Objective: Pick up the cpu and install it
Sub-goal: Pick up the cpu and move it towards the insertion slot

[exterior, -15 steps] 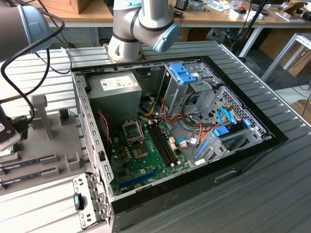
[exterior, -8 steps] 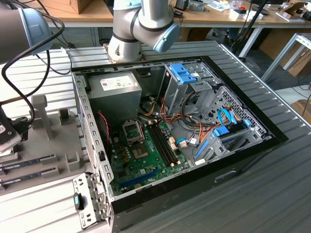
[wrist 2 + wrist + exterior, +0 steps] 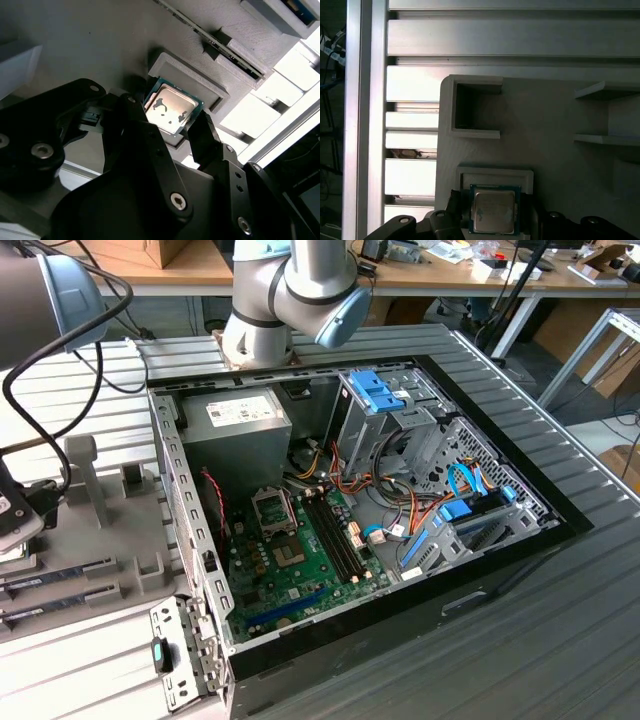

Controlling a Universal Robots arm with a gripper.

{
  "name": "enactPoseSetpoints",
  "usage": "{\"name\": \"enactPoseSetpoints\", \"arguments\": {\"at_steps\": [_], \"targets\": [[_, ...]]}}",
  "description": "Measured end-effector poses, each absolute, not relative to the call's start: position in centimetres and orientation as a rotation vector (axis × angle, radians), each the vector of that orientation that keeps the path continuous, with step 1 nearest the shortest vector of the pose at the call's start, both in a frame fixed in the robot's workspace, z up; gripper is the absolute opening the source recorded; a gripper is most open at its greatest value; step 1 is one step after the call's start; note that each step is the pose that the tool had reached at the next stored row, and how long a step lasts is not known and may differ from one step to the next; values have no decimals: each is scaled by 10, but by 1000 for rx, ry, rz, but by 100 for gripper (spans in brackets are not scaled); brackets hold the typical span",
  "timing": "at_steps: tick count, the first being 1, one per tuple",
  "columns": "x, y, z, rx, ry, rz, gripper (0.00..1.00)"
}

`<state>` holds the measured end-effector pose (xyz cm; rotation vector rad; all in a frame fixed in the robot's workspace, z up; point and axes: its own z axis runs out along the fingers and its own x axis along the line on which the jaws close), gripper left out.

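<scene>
The cpu [image 3: 172, 107] is a small square chip with a silvery top and a thin green rim. It lies at a shallow square recess of a grey printed holder [image 3: 200, 80]. My gripper [image 3: 167, 119] straddles it, and one black finger [image 3: 134, 125] is beside one edge while the other [image 3: 205, 136] is beside the opposite edge, but the jaws are not yet shut on it. The first wrist view shows the cpu [image 3: 492, 211] just below the recess rim [image 3: 495, 175]. In the exterior view, the empty processor socket [image 3: 272, 508] sits on the green board [image 3: 300, 565] inside the open computer case [image 3: 480, 570].
The grey holder tray [image 3: 95, 525] lies on a ribbed metal table at the exterior view's left, beside the case. Memory sticks [image 3: 60, 580] rest in its slots. The arm's base [image 3: 265, 325] stands behind the case. A power supply [image 3: 235, 430], drive cages and cables crowd the case.
</scene>
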<state>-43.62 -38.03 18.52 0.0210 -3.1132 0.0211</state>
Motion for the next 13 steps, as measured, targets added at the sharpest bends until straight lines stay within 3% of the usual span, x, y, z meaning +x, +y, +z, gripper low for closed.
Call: {"name": "enactPoseSetpoints", "arguments": {"at_steps": [13], "targets": [[-436,-380,187,21,-3113,19,62]]}}
